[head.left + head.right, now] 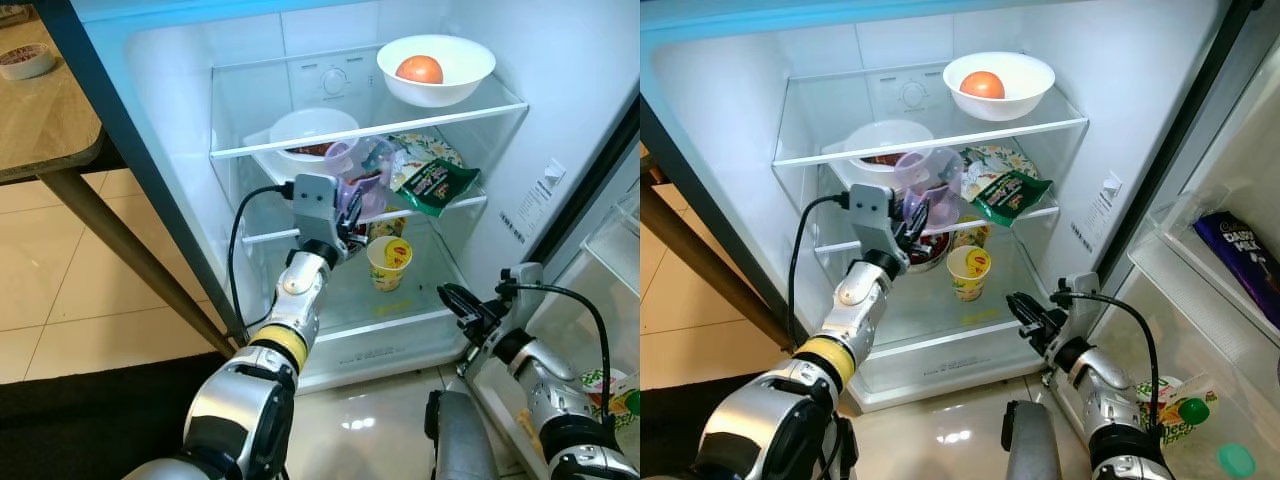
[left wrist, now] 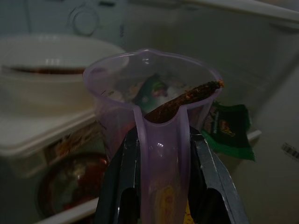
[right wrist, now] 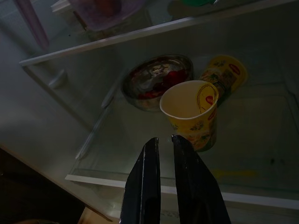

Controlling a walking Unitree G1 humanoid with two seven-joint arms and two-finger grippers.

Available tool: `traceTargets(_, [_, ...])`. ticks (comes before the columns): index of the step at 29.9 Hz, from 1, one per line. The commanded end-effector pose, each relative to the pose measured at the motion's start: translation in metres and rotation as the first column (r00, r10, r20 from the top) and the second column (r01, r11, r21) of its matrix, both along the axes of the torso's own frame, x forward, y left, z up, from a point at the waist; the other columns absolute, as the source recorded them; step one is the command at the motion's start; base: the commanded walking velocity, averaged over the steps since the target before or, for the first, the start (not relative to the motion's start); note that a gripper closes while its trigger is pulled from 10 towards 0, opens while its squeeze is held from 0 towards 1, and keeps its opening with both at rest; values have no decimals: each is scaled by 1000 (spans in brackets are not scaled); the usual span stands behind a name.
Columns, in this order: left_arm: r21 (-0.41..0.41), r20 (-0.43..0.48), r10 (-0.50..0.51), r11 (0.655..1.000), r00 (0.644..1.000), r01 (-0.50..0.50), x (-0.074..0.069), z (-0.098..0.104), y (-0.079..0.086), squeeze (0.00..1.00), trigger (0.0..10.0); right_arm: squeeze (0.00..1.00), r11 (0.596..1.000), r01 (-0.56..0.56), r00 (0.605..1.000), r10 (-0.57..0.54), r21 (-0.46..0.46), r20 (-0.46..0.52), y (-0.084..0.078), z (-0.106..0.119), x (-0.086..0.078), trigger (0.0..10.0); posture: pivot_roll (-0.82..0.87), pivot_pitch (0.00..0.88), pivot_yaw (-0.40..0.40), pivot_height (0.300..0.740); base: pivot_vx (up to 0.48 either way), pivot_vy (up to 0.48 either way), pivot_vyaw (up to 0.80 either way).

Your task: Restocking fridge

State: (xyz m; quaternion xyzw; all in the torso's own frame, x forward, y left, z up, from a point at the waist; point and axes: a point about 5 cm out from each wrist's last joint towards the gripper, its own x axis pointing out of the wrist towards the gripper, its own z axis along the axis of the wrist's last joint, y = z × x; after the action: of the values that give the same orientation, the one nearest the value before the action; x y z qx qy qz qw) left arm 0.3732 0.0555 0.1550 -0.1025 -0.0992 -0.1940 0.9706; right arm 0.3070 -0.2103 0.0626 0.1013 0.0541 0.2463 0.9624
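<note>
- The left hand [image 1: 912, 222] gripped a purple jug [image 1: 930, 185] by its handle, one black finger on each side, so the jug stood upright with its mouth up.
- The jug hung at the near edge of the middle shelf [image 1: 455, 207], between a white bowl [image 1: 312, 135] on the left and green snack packets [image 1: 436, 182] on the right; that gap looked like its intended slot.
- Something dark and stick-like leaned inside the jug; holding it level probably kept that from tipping out.
- The right hand [image 1: 458, 304] waited low, just before the fridge's lower lip, its fingers nearly together with only a slim gap and nothing between them; it pointed at the bottom shelf.
- On that bottom shelf stood a yellow cup [image 1: 389, 262], open end up, with a second cup [image 3: 225, 74] lying behind it and a steel bowl [image 3: 156, 82] of red food to the left.
- The top shelf carried a bowl [image 1: 436, 68] with an orange fruit [image 1: 419, 69], set near the front edge at the right.
- The door racks at the right held a chocolate bar [image 1: 1241, 256] and a carton [image 1: 1176, 406].
- I judged the jug not yet set down.
</note>
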Motion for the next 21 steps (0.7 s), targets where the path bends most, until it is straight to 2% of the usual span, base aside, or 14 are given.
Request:
traceTargets(1, [-31, 4, -41, 999, 999, 41, 0, 7, -12, 0, 10000, 0, 1000, -1, 1000, 1, 4, -9, 1, -2, -1, 10000, -45, 102, 55, 465, 0, 0, 0])
traceTargets(10, [-42, 62, -137, 989, 989, 139, -5, 12, -25, 0, 10000, 0, 1000, 3, 1000, -3, 2, -6, 0, -2, -3, 10000, -43, 106, 57, 465, 0, 0, 0])
traceTargets(19, [-1, 77, -227, 974, 971, 228, -15, 2, -32, 0, 10000, 0, 1000, -1, 1000, 1, 1, -8, 1, -1, -2, 10000, -39, 104, 55, 465, 0, 0, 0])
traceTargets(20, [14, 84, -246, 969, 966, 246, -17, 0, -33, 0, 10000, 0, 1000, -1, 1000, 1, 1, -8, 1, -1, -2, 10000, -36, 103, 54, 465, 0, 0, 0])
traceTargets(21, [62, 104, -301, 953, 948, 296, -25, -7, -36, 0, 10000, 0, 1000, -1, 1000, 1, 1, -8, 0, -1, -2, 10000, -34, 103, 53, 465, 0, 0, 0])
